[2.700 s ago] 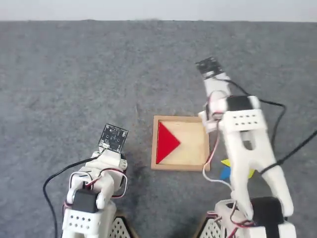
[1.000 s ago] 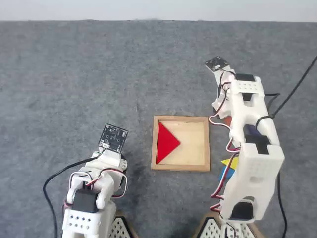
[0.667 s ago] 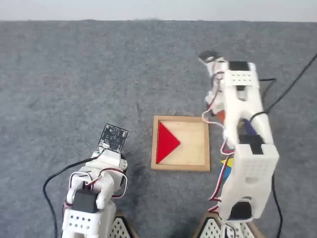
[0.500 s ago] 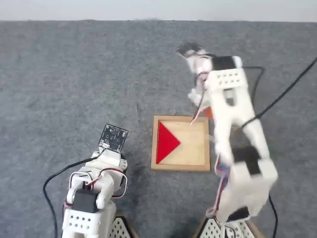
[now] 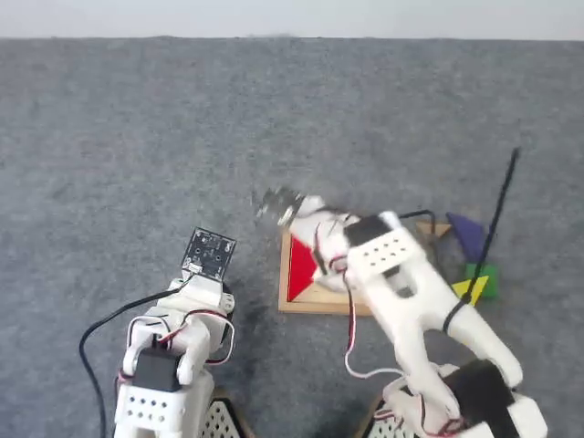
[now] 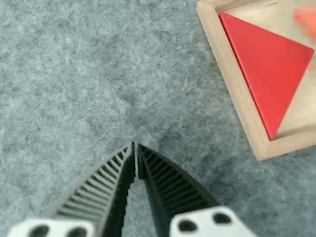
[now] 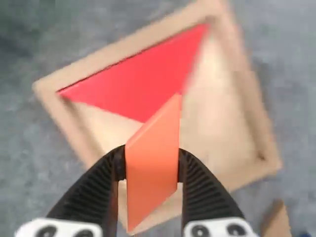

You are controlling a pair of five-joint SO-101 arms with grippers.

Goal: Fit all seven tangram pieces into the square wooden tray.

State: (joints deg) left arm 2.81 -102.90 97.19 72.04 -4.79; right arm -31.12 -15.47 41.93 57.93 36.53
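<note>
The square wooden tray (image 7: 52, 106) holds a red triangle (image 7: 138, 86) along one side. My right gripper (image 7: 150, 155) hangs above the tray, shut on an orange parallelogram piece (image 7: 153, 173) whose tip lies over the red triangle's point. From above, the right arm (image 5: 392, 265) crosses the tray (image 5: 315, 304) and covers most of it, leaving part of the red triangle (image 5: 299, 265) visible. My left gripper (image 6: 136, 147) is shut and empty, low over the grey mat just left of the tray (image 6: 232, 84). The left arm (image 5: 182, 338) sits at the front left.
Loose pieces lie on the mat right of the tray: a purple one (image 5: 470, 235), a green one (image 5: 485, 278), a yellow one (image 5: 470, 292) and a brown one (image 5: 438, 228). A black cable (image 5: 497, 219) runs up past them. Grey mat stretches far and left.
The right arm has swung left from beyond the tray's far right corner to above the tray, carrying the orange piece. The loose pieces at the right are uncovered. The left arm kept still.
</note>
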